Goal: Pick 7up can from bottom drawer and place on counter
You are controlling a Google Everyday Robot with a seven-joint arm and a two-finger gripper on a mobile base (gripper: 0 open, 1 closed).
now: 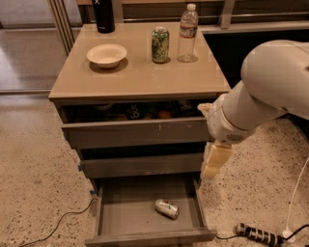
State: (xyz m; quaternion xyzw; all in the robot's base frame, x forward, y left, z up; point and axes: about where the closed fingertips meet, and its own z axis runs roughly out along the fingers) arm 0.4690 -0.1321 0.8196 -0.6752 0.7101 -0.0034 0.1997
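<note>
The 7up can (167,209), silver-white, lies on its side on the grey floor of the bottom drawer (126,215), right of its middle. That drawer is pulled fully out. The counter (140,77) is the tan top of the cabinet. My gripper (215,161) hangs down from the big white arm at the cabinet's right edge, level with the middle drawer. It is above and to the right of the can and holds nothing that shows.
On the counter stand a cream bowl (106,54), a green-patterned can (160,45), a clear plastic bottle (187,34) and a black bottle (104,14). The top drawer (137,131) is part open with items inside. A power strip (258,235) and cables lie on the floor.
</note>
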